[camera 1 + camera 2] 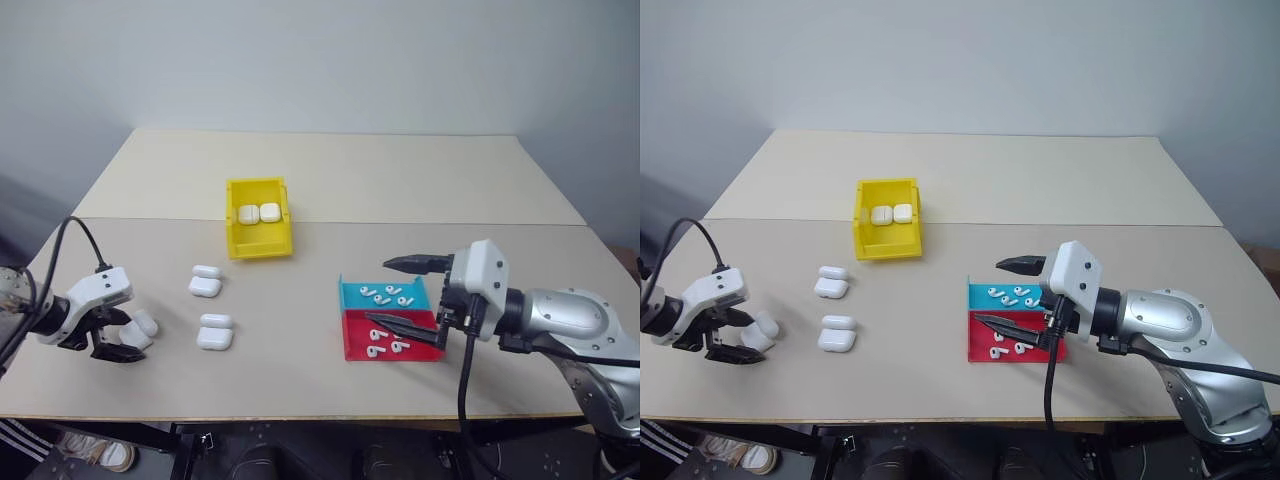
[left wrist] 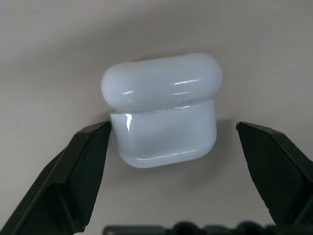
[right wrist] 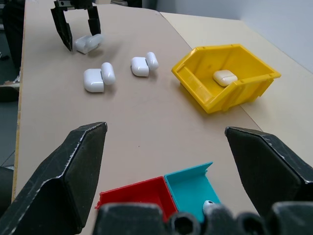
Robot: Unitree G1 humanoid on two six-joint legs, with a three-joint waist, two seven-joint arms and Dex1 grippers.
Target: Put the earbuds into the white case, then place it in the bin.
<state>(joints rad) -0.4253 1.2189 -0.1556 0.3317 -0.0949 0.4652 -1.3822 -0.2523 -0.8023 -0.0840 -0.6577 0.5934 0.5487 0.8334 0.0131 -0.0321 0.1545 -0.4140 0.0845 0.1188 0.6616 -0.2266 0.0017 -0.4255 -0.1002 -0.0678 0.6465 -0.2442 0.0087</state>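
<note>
Left gripper (image 1: 112,336) astride white case (image 2: 164,110), jaws wide

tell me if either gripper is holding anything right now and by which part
Nothing is held. The left gripper is open, its fingers either side of an open white case on the table, not clamped. The right gripper hangs open over the trays.

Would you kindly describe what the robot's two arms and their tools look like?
Each tool has two black, wedge-shaped fingers on a white housing: the left tool, the right tool. The right arm is smooth silver-grey metal with black joint bands. Black cables loop from both wrists.
</note>
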